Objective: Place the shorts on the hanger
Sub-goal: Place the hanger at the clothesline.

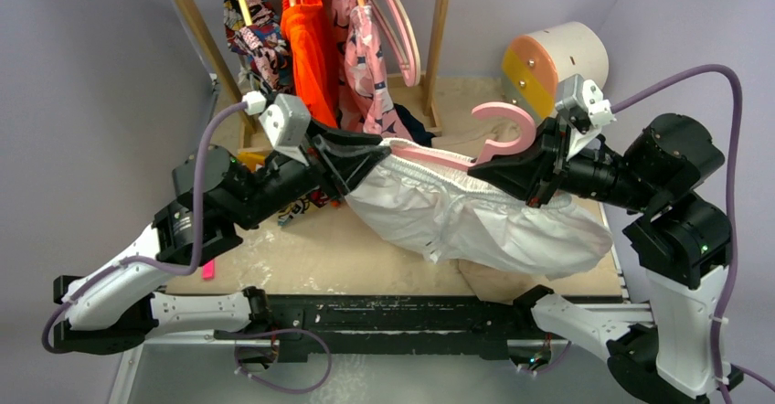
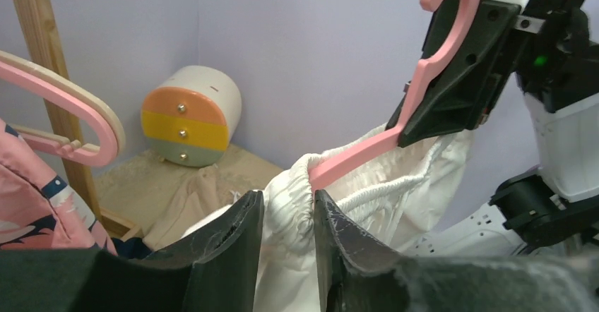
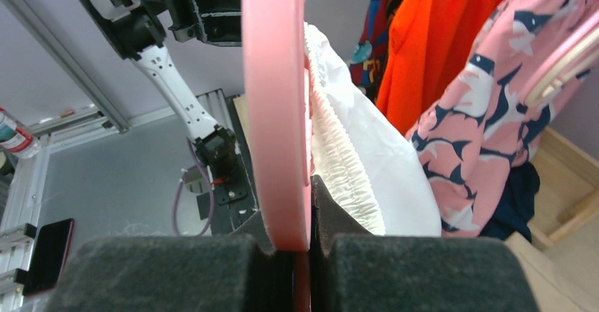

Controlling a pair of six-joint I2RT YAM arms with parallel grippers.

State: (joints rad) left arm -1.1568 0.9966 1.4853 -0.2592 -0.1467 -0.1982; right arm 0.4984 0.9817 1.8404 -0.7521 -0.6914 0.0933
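The white shorts (image 1: 475, 221) hang in the air between my two arms, their gathered waistband (image 2: 293, 199) drawn over one arm of the pink hanger (image 1: 498, 134). My left gripper (image 1: 379, 159) is opening at the waistband at the hanger's left end; in its wrist view the fabric is loose between the parted dark fingers (image 2: 233, 255). My right gripper (image 1: 489, 171) is shut on the hanger near its hook; in the right wrist view the hanger (image 3: 275, 100) stands edge-on between the jaws, with the shorts (image 3: 367, 171) beside it.
A wooden rack (image 1: 439, 29) at the back holds a patterned garment (image 1: 256, 29), an orange one (image 1: 311, 43), a pink patterned one (image 1: 366, 57) and a spare pink hanger (image 1: 402, 29). A small round drawer unit (image 1: 553, 61) stands at the back right. A tan garment (image 2: 198, 192) lies on the table.
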